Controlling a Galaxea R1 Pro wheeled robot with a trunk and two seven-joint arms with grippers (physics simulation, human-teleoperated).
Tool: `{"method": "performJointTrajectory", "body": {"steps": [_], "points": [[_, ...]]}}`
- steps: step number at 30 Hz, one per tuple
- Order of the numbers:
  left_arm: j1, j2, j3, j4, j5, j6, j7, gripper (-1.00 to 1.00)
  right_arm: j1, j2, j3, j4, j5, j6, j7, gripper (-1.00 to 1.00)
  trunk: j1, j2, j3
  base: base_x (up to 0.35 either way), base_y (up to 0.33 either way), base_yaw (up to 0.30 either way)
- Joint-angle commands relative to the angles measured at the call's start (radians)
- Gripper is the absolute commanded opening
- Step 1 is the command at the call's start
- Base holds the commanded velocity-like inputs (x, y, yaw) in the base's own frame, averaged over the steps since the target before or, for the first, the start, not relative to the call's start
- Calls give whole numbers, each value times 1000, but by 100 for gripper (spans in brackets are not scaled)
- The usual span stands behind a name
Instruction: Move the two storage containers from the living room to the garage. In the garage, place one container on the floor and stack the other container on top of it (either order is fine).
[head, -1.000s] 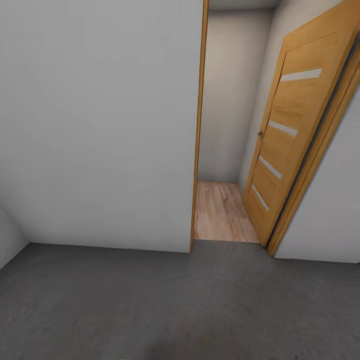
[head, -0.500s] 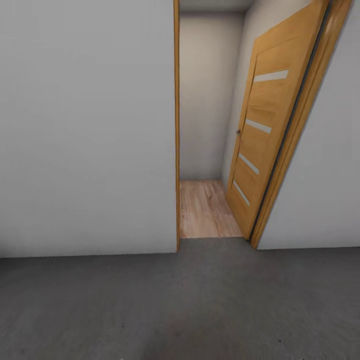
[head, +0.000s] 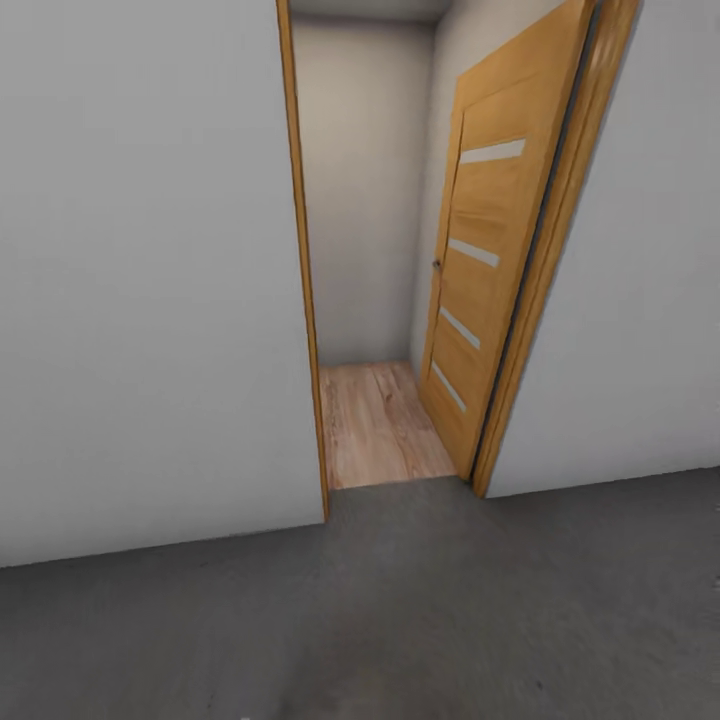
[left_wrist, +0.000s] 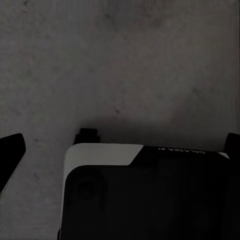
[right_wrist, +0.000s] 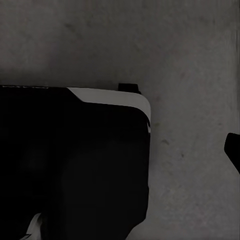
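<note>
The two storage containers are out of view, and so is the living room. I stand in the garage on its dark grey concrete floor (head: 470, 610), facing a white wall. In the left wrist view my left gripper (left_wrist: 120, 145) is open, a dark fingertip (left_wrist: 10, 152) at each side edge and nothing between them, hanging over the concrete and the robot's black-and-white base (left_wrist: 145, 195). In the right wrist view my right gripper (right_wrist: 120, 150) also looks open and holds nothing, with one dark fingertip (right_wrist: 233, 150) at the edge.
A doorway (head: 365, 250) opens ahead onto a narrow passage with light wood plank floor (head: 380, 425). Its wooden slatted door (head: 480, 260) stands swung inward along the passage's right side. White walls (head: 140, 300) flank the frame on both sides.
The whole head view has shifted: the doorway now sits further left in the picture and looks a little nearer, so the camera has turned right. Nothing in the room itself has moved.
</note>
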Motion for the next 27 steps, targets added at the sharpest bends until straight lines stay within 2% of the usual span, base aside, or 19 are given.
{"method": "performJointTrajectory", "body": {"steps": [1, 9, 27], "points": [[0, 0, 0, -1, 10, 5, -3, 100, -1, 2, 8, 3, -8, -4, -1, 100, 1, -1, -2, 319, 0, -208], [0, 0, 0, -1, 10, 5, -3, 100, -1, -1, 7, 3, -10, -4, -1, 100, 1, -1, -2, 291, 0, -101], [0, 3, 0, -1, 11, 5, -3, 100, -1, 0, 7, 3, -10, -4, -1, 100, 1, -1, -2, 29, 0, -239]]}}
